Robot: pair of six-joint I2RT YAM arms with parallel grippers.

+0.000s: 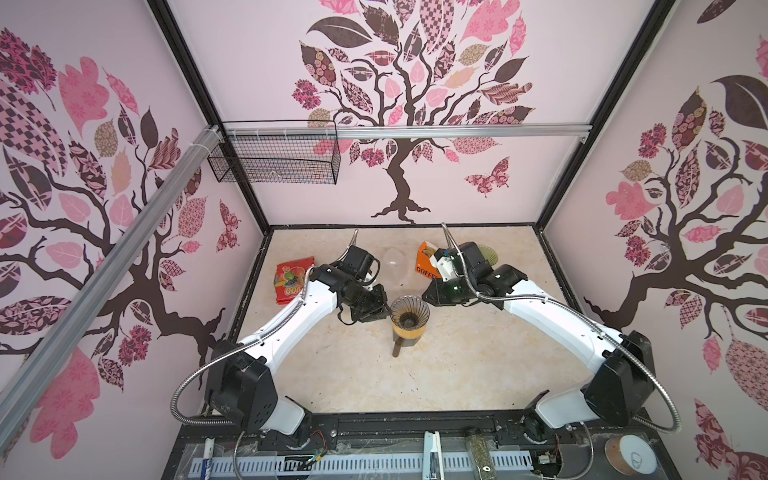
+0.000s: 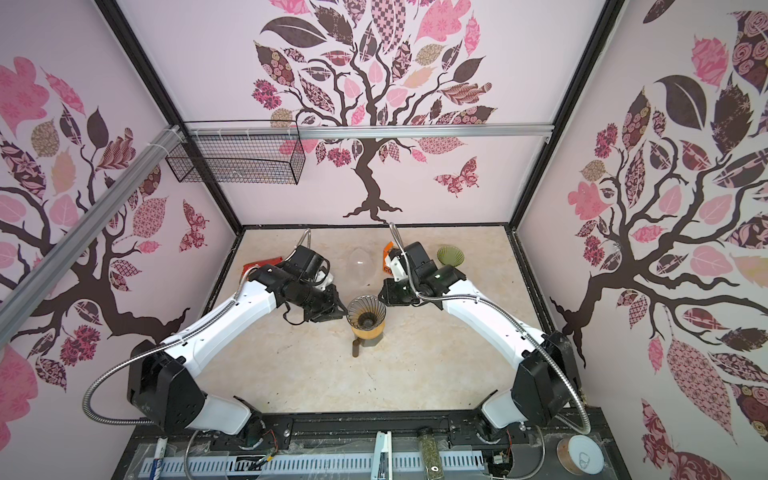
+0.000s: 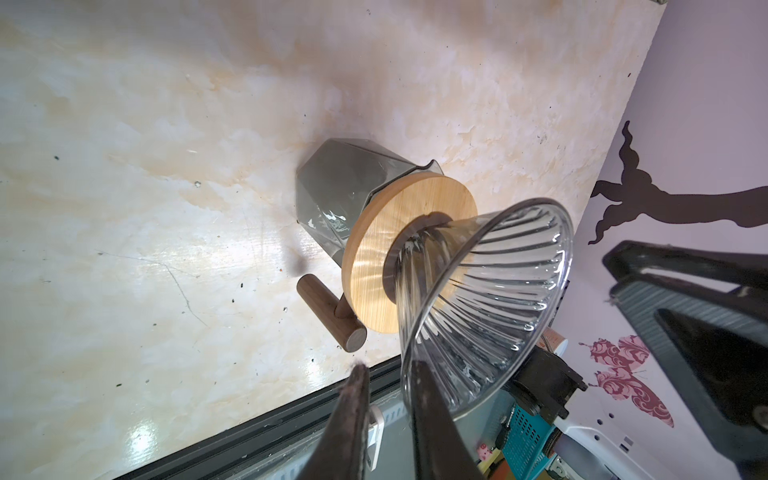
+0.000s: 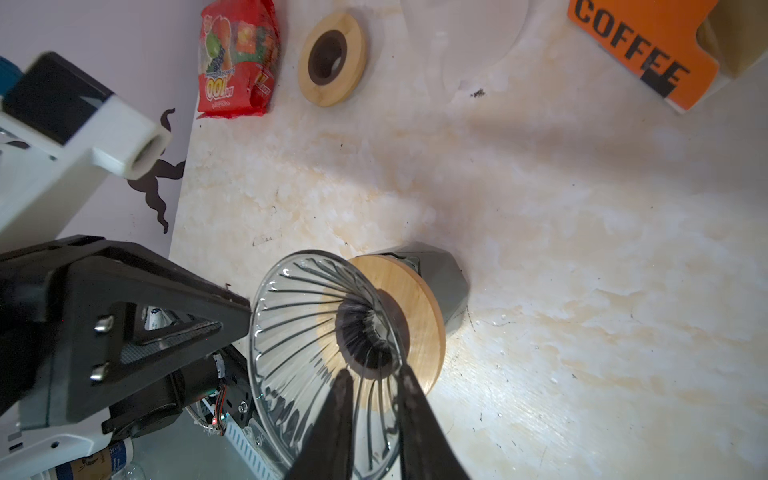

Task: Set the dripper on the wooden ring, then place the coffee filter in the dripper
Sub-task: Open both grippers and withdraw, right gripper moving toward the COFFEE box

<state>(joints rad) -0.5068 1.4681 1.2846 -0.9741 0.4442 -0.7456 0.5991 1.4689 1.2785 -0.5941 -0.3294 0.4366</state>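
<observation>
The dripper (image 1: 409, 309) (image 2: 365, 312) is a clear ribbed glass cone on a wooden collar, standing on a grey carafe (image 3: 345, 191) with a wooden handle. Nothing lies inside the cone. A clear, rounded object lies on the table behind the dripper. My left gripper (image 1: 384, 307) (image 3: 388, 368) straddles the cone's rim on its left side, jaws slightly apart, one finger clear of the glass. My right gripper (image 1: 428, 297) (image 4: 374, 370) straddles the rim on its right side, a narrow gap showing between its fingers.
A red snack packet (image 1: 291, 282) (image 4: 237, 58) lies at the back left, with a loose wooden ring (image 4: 332, 58) beside it. An orange coffee box (image 1: 428, 266) (image 4: 648, 54) and a green dish (image 2: 451, 255) stand at the back right. A wire basket (image 1: 274, 153) hangs on the rear wall.
</observation>
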